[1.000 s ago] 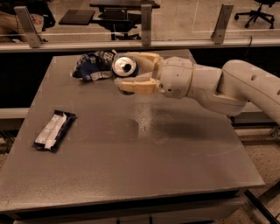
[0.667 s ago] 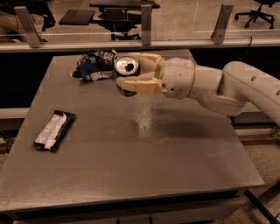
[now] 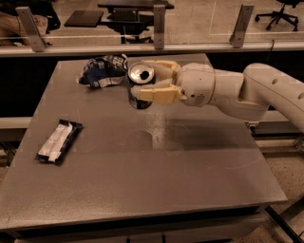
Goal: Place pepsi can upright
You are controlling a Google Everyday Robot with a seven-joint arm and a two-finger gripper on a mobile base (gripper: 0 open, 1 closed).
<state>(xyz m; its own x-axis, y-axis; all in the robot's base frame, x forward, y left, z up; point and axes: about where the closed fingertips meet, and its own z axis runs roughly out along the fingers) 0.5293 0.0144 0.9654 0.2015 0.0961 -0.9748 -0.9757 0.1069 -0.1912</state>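
Starting at the near edge, the grey surface [image 3: 142,199] lies broad and flat, tilting away from the camera toward a rail at the back. To the left, a little past the front part, a flat dark bar wrapper [image 3: 58,141] with a white panel lies flat and at a slant, well apart from everything else.

Beyond it, near the middle of the surface, a soft shadow [image 3: 194,135] spreads under the arm [image 3: 266,92], which reaches in from the right, pale and rounded. At its end the gripper [image 3: 145,80] sits over the far-centre part of the surface. Its cream fingers [image 3: 159,94] are closed around the pepsi can [image 3: 141,73], one across the side facing the camera and the other behind it, pressing against the can's body. The can is held with its silver end facing up and toward the camera, and its dark blue body runs down below the nearer finger. Its lower end appears to hang a little off the surface, though contact cannot be ruled out.

Just beside the can, to its left and slightly farther back, a wrinkly blue-and-white snack bag [image 3: 102,71] lies crumpled near the back edge; whether it touches the can cannot be told.

Behind the surface runs the rail [image 3: 95,47] with upright metal posts [image 3: 159,23]. Farther off are a dark desk [image 3: 133,5] and, at the top right, an office chair [image 3: 280,7].
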